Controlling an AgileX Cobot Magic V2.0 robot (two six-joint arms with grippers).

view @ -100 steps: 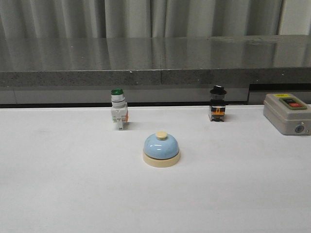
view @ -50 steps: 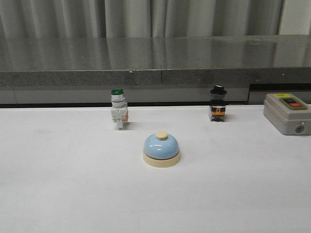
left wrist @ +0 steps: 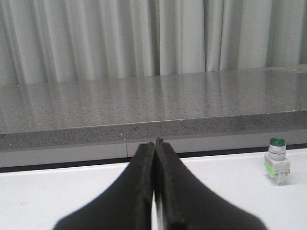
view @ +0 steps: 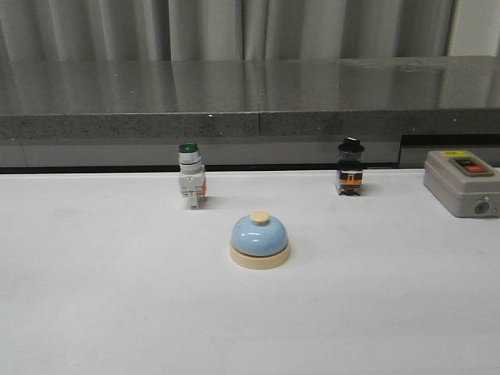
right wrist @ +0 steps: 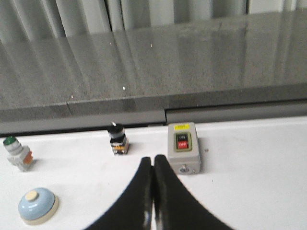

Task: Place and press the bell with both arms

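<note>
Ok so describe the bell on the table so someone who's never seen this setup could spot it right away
On the white table, in front of the grey stone ledge, two small switches and a grey box stand along the back edge. The bell sits alone nearer the camera, centred. It is the only low dome: light blue, with a cream base and button.

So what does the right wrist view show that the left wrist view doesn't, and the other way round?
Only the right wrist view shows the bell, the black-knobbed switch, the grey box with red and green buttons, and the right gripper, jaws shut. Only the left wrist view shows the left gripper, jaws shut with nothing between them. Both show the green-capped switch, the white table, the grey ledge and the curtain.
</note>
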